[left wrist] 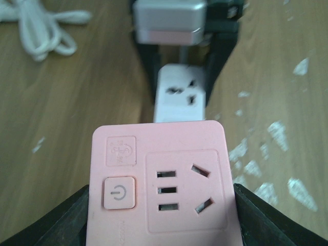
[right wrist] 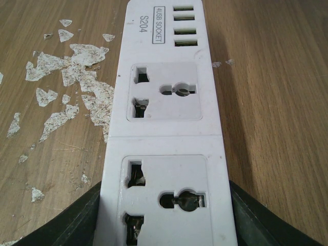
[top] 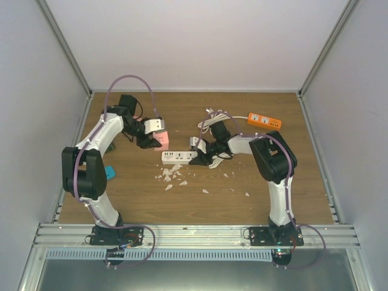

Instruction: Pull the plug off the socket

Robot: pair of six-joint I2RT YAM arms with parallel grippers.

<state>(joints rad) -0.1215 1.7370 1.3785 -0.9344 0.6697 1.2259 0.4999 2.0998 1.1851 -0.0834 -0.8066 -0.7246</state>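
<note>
White socket (top: 176, 157) lies crosswise (flat).

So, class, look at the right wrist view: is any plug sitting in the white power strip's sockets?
No, the white power strip shows its sockets and USB ports all empty.

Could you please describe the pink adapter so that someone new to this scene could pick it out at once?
On the wooden table, follow the left arm to its jaws, just beyond the left end of the white power strip. The square block they grip is the pink adapter: the only pink thing there, with a power button beside its socket holes.
</note>
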